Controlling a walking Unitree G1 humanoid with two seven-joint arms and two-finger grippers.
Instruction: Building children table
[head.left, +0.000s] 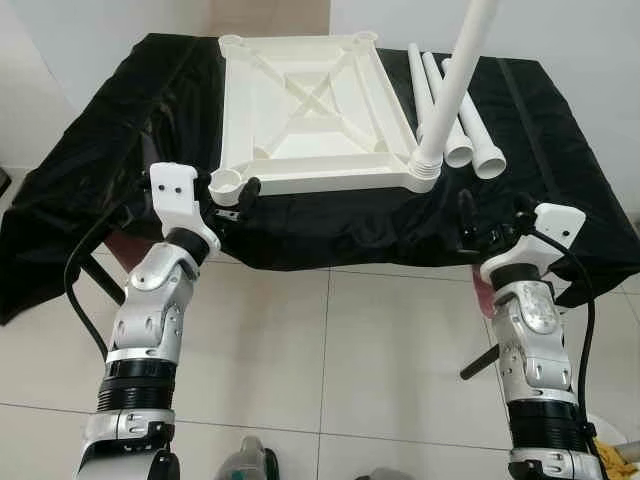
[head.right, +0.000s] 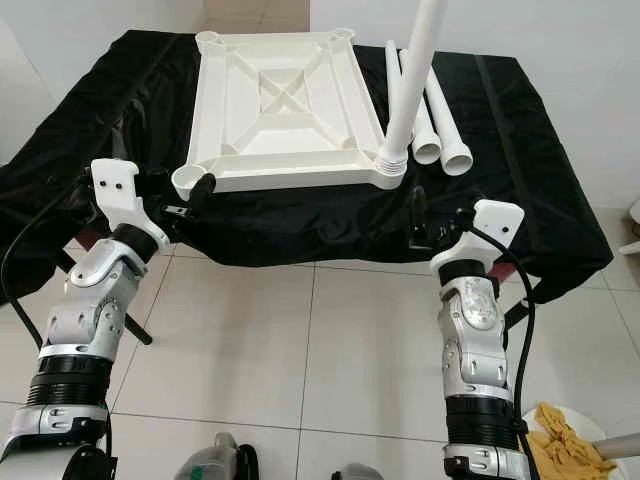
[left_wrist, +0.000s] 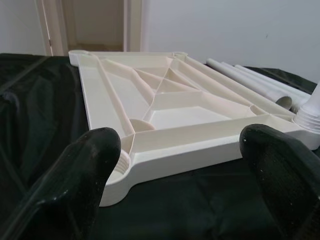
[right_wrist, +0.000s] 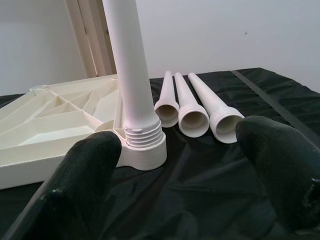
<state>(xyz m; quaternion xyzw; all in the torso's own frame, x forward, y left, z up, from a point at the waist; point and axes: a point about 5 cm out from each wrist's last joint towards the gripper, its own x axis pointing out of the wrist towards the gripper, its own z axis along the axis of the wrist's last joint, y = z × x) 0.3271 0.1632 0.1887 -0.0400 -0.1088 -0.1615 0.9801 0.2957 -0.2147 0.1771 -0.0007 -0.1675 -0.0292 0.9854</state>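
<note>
Top upside down at bench front edge; light, stiff, slick plastic. Spare legs: grab mid-shaft. Left gripper & right gripper open, empty.

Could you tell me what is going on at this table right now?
The robot is assembling a children's table. The white tabletop lies upside down on a black cloth. One leg already stands in the near right corner socket; three loose legs lie beside it. Both the left gripper and right gripper hover open at the near edge, holding nothing.
</note>
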